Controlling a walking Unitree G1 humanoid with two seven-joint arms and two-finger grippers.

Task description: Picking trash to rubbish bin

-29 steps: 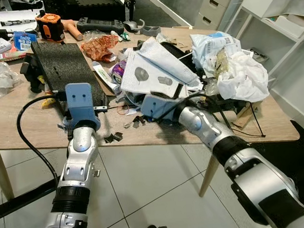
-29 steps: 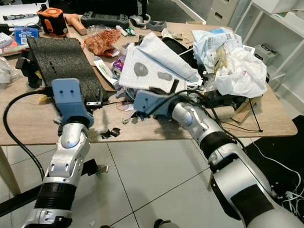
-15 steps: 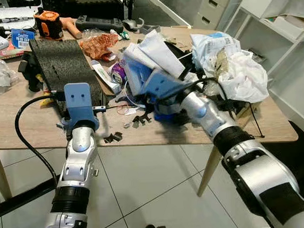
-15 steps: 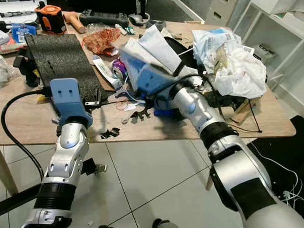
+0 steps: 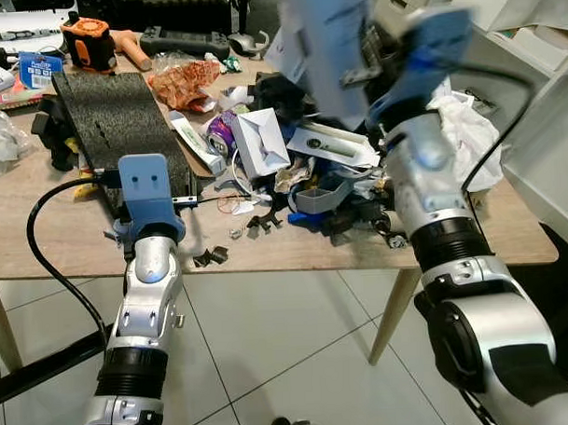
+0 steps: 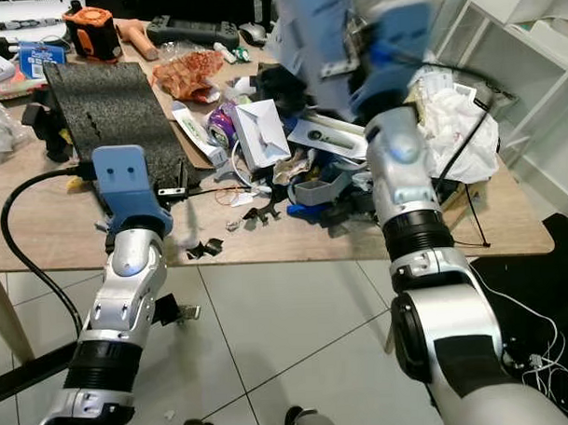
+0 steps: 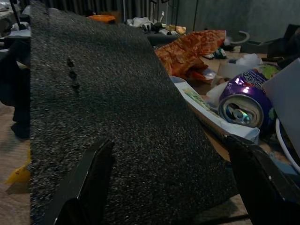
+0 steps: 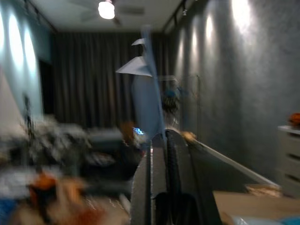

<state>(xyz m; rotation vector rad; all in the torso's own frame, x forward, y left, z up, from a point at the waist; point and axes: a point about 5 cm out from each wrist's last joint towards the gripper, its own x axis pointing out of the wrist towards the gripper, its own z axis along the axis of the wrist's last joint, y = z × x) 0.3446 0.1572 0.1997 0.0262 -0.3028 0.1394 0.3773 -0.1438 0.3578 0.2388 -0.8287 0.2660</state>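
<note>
Head views: right gripper (image 5: 358, 56), raised above the table (image 5: 42, 230), fingers clamped on a pale paper sheet (image 5: 320, 43). Left gripper (image 5: 152, 184) at the table's near edge.

Left wrist view: fingers (image 7: 84, 183) spread wide before black foam mat (image 7: 108, 117).

Right wrist view: fingers (image 8: 174, 164) together, gripping the sheet (image 8: 146, 101).

- You see a light wooden surface (image 5: 42, 230) on slanted legs.
- White tiled floor (image 5: 270, 344) lies beneath.
- White shelving (image 5: 530, 45) and grey drawers (image 5: 394, 17) stand behind.
</note>
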